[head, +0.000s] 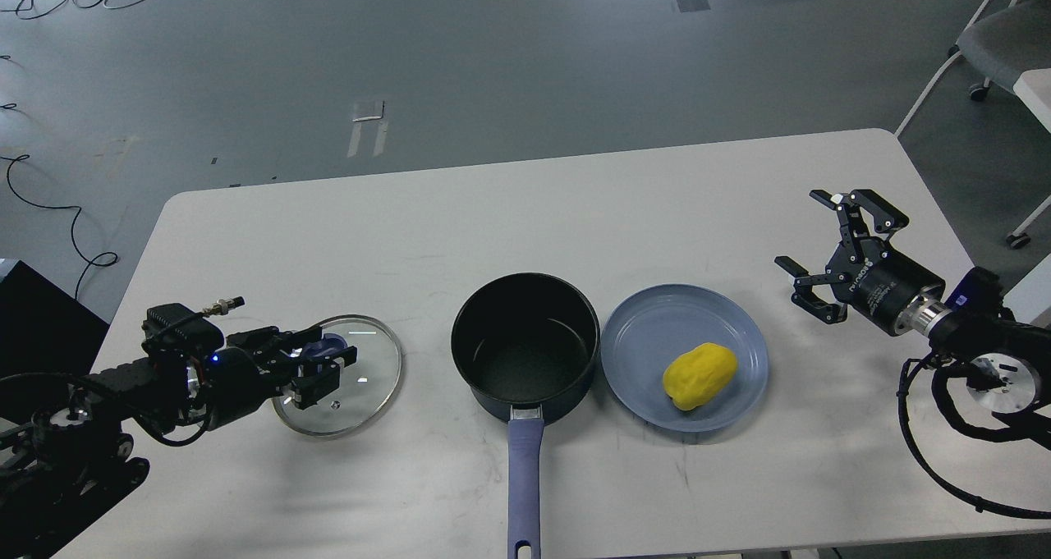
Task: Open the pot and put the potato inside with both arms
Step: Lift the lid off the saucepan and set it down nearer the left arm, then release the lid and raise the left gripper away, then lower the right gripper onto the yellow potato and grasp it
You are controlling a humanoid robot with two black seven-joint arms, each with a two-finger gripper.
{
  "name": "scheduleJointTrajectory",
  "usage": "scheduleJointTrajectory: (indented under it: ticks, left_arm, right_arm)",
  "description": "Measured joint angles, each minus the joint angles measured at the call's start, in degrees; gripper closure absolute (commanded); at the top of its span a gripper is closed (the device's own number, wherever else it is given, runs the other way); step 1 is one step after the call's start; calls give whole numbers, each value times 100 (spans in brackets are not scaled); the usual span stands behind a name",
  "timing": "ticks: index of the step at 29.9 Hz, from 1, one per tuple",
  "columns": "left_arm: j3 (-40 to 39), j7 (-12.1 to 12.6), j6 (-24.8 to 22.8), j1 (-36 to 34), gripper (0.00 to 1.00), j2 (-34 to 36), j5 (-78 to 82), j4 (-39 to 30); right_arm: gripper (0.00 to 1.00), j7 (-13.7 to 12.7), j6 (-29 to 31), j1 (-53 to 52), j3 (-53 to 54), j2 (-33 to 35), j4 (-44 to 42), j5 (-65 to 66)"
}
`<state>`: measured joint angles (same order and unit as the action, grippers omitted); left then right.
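The dark navy pot (525,350) stands open at the table's middle, black inside, its long blue-purple handle (524,485) pointing at me. Its glass lid (353,387) lies low at the left, about on the table. My left gripper (324,362) is opening at the lid's blue knob (320,348). The yellow potato (699,375) lies on a light-blue plate (649,329) right of the pot. My right gripper (825,251) is open and empty, hovering at the table's right, apart from the plate.
The white table (525,206) has bare room behind the pot and plate. A chair (998,46) stands on the floor at the far right. Cables (49,206) lie on the floor at the left.
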<state>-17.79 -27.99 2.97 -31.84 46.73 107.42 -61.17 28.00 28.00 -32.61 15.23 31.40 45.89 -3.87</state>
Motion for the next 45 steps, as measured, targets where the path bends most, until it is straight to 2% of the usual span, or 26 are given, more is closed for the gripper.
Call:
scheduleJointTrajectory:
  ticks: [2, 10, 14, 16, 20, 23, 25, 30, 34, 39, 45]
  left_arm:
    - [2, -2, 0, 4, 4, -3, -3, 7]
    - [-5, -2, -41, -96, 2, 67, -561, -69]
    - [-29, -2, -213, -499, 2, 271, -1402, -270]
    - [-30, -2, -530, -808, 2, 357, -2091, -346]
    - [-70, -2, -1484, -1451, 2, 408, -3854, -385]
    - [-96, -1, -2270, -1856, 2, 390, -5610, -367]
    - [-98, -1, -2590, -2006, 2, 354, -6766, -340]
    - [-101, -1, -2711, -2073, 2, 212, -8395, -318]
    - [-244, -1, -2647, -2078, 2, 177, -8742, -303]
    - [-520, -1, -2689, -2064, 2, 83, -8843, -298]
    - [-587, -1, -2730, -2060, 2, -12, -9278, -299]
  right_arm:
    - [0, 0, 0, 1, -2, 1, 0, 0]
    - [0, 0, 0, -42, -3, 76, 18, 8]
    - [0, 0, 0, -300, -5, 353, 117, 551]
    - [0, 0, 0, -558, -5, 555, 233, 1173]
    - [0, 0, 0, -1242, -162, 1011, 617, 2597]
    - [0, 0, 0, -2101, -790, 1250, 967, 3549]
    - [0, 1, 2, -2677, -1355, 1316, 1194, 4048]
    - [1, 1, 2, -4140, -2678, 1334, 1845, 5275]
    - [1, 0, 1, -5027, -3605, 1214, 2473, 6422]
    - [1, 1, 1, -5687, -4415, 798, 2932, 7914]
    - [1, 0, -1, -6092, -4970, 130, 3021, 9317]
